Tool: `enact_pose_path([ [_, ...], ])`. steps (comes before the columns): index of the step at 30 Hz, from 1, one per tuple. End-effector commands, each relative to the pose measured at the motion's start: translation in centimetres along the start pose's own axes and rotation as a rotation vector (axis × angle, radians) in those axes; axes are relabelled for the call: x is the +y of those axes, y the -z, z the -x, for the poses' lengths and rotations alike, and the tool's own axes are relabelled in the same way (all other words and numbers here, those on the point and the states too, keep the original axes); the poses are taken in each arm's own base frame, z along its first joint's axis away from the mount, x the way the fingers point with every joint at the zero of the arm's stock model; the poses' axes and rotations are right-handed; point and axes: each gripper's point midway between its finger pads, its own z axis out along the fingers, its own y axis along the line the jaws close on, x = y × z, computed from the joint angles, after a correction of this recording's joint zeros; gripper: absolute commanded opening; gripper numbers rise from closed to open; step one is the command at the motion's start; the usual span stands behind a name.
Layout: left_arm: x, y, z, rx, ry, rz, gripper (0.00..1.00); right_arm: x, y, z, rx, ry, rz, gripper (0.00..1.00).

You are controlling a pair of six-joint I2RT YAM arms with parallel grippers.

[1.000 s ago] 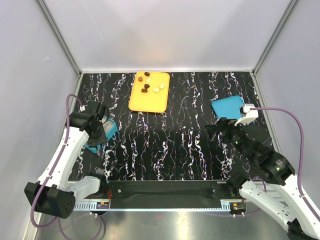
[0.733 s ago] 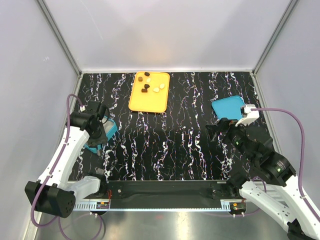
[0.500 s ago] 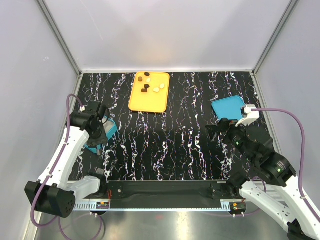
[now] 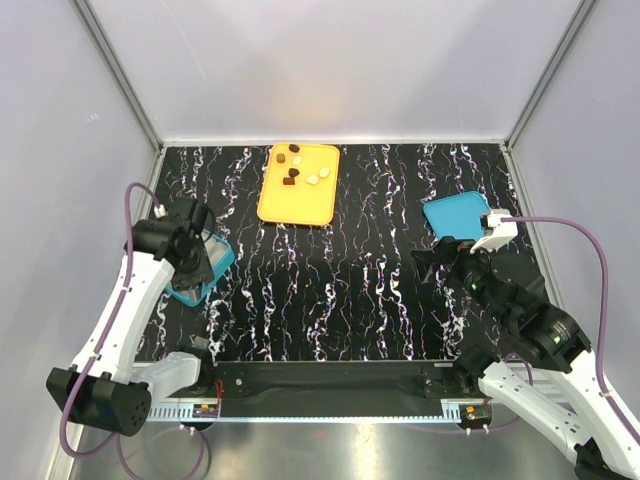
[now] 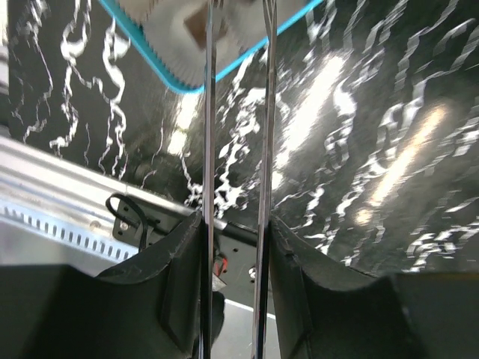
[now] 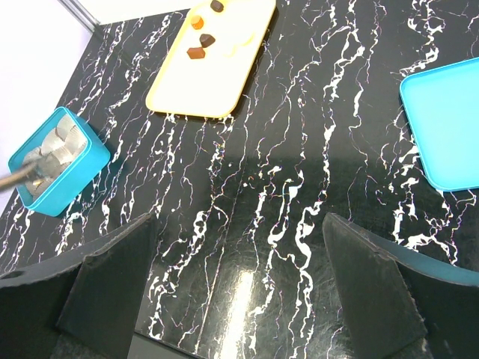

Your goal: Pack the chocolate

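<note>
**Left arm lifts off the box; most of the chocolate is not yet packed**

The black marbled table (image 4: 380,280) fills the overhead view. At its left edge the left arm now stands a little higher and further toward the upper left than half a second ago, drawing up from the teal box (image 4: 222,258). The left gripper (image 5: 239,22) shows two thin blades with a narrow gap, the table visible between them and nothing clamped. At the lower right the right gripper (image 6: 238,224) hangs spread wide and empty, with no shift.

The orange tray (image 4: 290,205) sits at upper centre and a flat teal lid (image 4: 455,215) at the right, well apart from the box.

The chocolate (image 4: 293,172), a handful of dark and pale pieces, lies clustered at the tray's top end. In the left wrist view a brown blur in one box compartment may be a piece just dropped. If so, a delivery is done and another trip to the tray comes next.
</note>
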Motion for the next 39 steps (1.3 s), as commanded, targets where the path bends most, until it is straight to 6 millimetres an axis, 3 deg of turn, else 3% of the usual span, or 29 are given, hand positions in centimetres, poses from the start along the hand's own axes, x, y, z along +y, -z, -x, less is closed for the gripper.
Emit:
enact_pose_path([
  [1, 0.0, 2.9, 2.6, -0.098, 0.029, -0.028, 0.41, 0.4, -0.2, 0.8, -0.029, 0.004, 0.012, 1.0],
  [4, -1.4, 4.7, 5.1, -0.179, 0.042, -0.106, 0.41, 0.5, -0.3, 0.8, -0.025, -0.001, 0.012, 1.0],
  [9, -6.9, 6.7, 9.6, -0.283, 0.027, -0.342, 0.42, 0.8, -0.6, 0.8, -0.015, -0.007, 0.019, 1.0],
  [15, -12.4, 7.0, 14.5, -0.411, -0.061, -0.423, 0.42, 0.4, -0.8, 0.8, -0.006, 0.009, -0.013, 1.0],
  [16, -13.8, 6.1, 15.1, -0.413, -0.099, -0.399, 0.42, 0.5, -0.8, 1.0, -0.006, 0.014, -0.015, 1.0],
  [18, -15.6, 5.9, 16.2, -0.435, -0.134, -0.394, 0.42, 0.3, -0.9, 1.3, -0.011, 0.016, -0.029, 1.0],
  [19, -16.9, 4.5, 16.6, -0.415, -0.163, -0.377, 0.42, 0.3, -0.9, 1.6, -0.018, 0.014, -0.034, 1.0],
  [21, -19.0, 4.2, 17.6, -0.446, -0.201, -0.381, 0.42, 0.1, -0.9, 1.9, -0.033, 0.007, -0.044, 1.0],
  [22, -20.2, 2.5, 17.7, -0.418, -0.227, -0.374, 0.42, 0.2, -1.0, 1.9, -0.038, 0.002, -0.04, 1.0],
  [24, -22.3, 2.1, 18.4, -0.418, -0.256, -0.413, 0.43, 0.3, -1.1, 1.9, -0.036, -0.008, -0.043, 1.0],
  [25, -23.3, 0.6, 18.3, -0.393, -0.27, -0.403, 0.44, 0.2, -1.4, 1.5, -0.02, -0.004, -0.049, 1.0],
  [31, -25.7, -2.8, 19.2, -0.388, -0.268, -0.384, 0.47, 0.0, -1.7, 1.5, 0.001, 0.026, -0.068, 1.0],
  [36, -26.1, -6.0, 18.3, -0.34, -0.294, -0.339, 0.52, -0.1, -1.7, 1.9, -0.008, 0.039, -0.082, 1.0],
  [39, -26.7, -6.8, 18.1, -0.338, -0.306, -0.348, 0.52, 0.0, -1.9, 2.0, -0.009, 0.038, -0.078, 1.0],
])
